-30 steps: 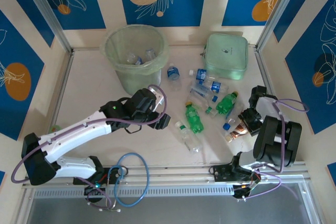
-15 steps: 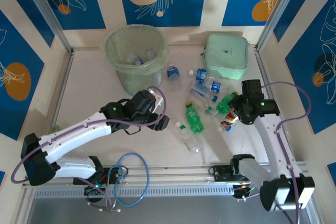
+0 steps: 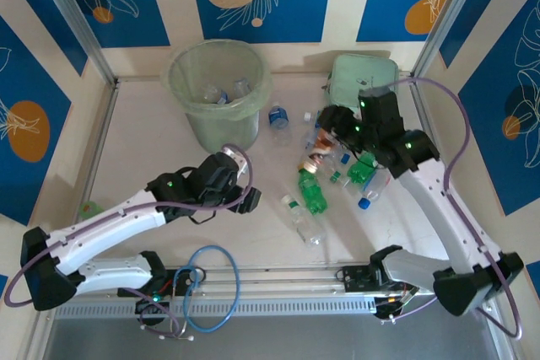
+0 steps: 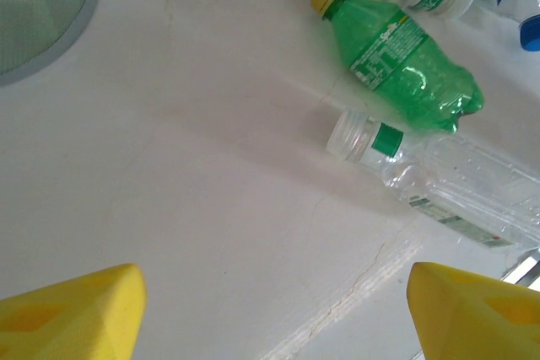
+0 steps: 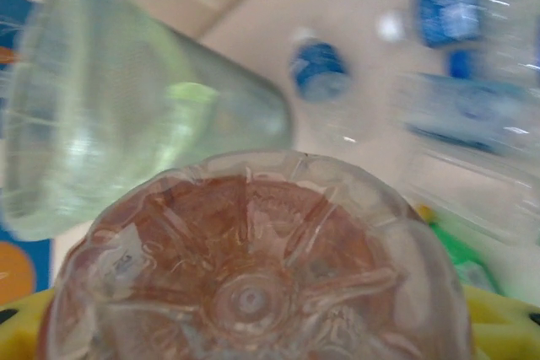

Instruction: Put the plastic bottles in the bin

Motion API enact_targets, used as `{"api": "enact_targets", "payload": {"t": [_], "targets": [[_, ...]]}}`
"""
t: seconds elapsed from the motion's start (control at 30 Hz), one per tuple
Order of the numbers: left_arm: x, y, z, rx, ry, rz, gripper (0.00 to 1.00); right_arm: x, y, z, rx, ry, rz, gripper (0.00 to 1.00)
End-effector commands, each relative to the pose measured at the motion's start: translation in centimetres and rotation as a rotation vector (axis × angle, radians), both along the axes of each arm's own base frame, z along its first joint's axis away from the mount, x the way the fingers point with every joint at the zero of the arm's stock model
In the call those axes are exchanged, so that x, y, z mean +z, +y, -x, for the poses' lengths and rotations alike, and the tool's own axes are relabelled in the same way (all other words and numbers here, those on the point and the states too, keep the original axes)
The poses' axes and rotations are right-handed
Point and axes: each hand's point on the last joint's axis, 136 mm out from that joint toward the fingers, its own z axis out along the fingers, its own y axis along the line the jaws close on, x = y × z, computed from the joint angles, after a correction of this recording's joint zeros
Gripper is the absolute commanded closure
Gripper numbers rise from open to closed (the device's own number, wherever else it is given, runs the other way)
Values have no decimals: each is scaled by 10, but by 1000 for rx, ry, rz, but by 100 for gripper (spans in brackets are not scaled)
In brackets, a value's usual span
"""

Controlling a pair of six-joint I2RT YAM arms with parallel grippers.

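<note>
Right gripper [image 3: 327,141] is clamping a brownish bottle [image 3: 317,158] above the plastic bottles [image 3: 314,196]; should be clearing the bin [image 3: 211,126] rim before releasing. Left gripper [image 4: 270,297] is hanging wide apart.

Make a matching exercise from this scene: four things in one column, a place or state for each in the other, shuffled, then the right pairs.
Things
1. bin
2. mint green case
3. brown-tinted bottle
4. left gripper

Places or states
A. open, above the table
B. clamped in the right gripper
C. at the back right corner
D. at the back left, with a few plastic bottles inside

Pairs: 1-D, 2-C, 3-B, 4-A
</note>
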Motion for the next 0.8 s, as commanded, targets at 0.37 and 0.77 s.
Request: {"api": "enact_targets", "payload": {"t": [0.37, 0.77], "targets": [[4, 16, -1, 63, -23, 11, 18, 106, 111, -76, 272, -286, -257, 37], [8, 17, -9, 59, -44, -14, 18, 121, 164, -123, 353, -325, -382, 37]]}}
